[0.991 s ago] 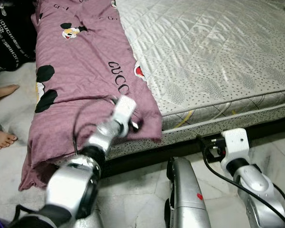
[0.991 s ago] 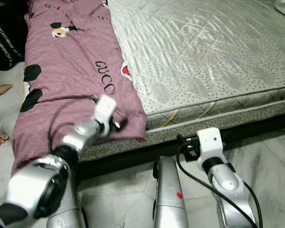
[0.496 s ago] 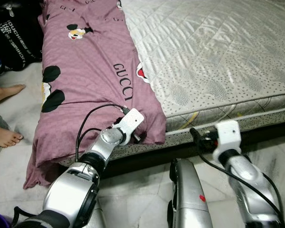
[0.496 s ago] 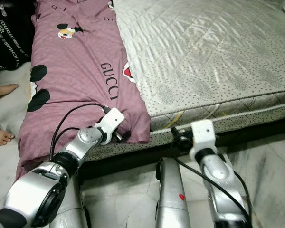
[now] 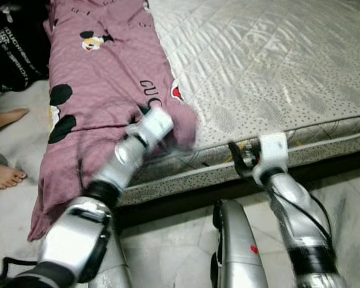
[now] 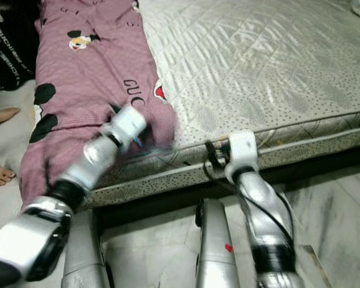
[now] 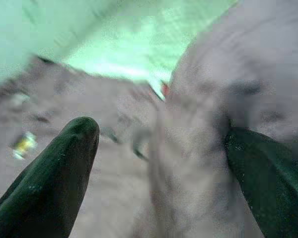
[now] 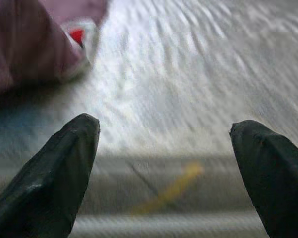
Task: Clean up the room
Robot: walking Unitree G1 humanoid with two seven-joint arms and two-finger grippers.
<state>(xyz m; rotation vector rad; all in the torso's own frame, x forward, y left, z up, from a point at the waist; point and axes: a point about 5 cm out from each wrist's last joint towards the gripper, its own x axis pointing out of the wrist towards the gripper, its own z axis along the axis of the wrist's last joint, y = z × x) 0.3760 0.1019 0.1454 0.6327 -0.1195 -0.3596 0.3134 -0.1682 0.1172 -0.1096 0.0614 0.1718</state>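
Note:
A mauve blanket (image 5: 102,78) with cartoon prints and black lettering lies along the left side of the silver quilted mattress (image 5: 276,66) and hangs over its left edge. My left gripper (image 5: 171,132) is at the blanket's near corner, blurred by motion. In the left wrist view its fingers (image 7: 49,178) stand wide apart with a bunched fold of the mauve blanket (image 7: 188,163) between them. My right gripper (image 5: 240,157) is open at the mattress's front edge, just right of the blanket corner. The right wrist view looks across the mattress (image 8: 188,84) with a bit of blanket (image 8: 25,44) to one side.
A person's bare feet (image 5: 3,174) rest on the pale marble floor (image 5: 168,252) at the far left. A black bag (image 5: 15,42) stands beside the bed at the upper left. The bed's dark base runs under the front edge.
My left gripper moved up and onto the mattress, and the blanket's near corner no longer hangs over the front edge. My right gripper moved to the mattress edge.

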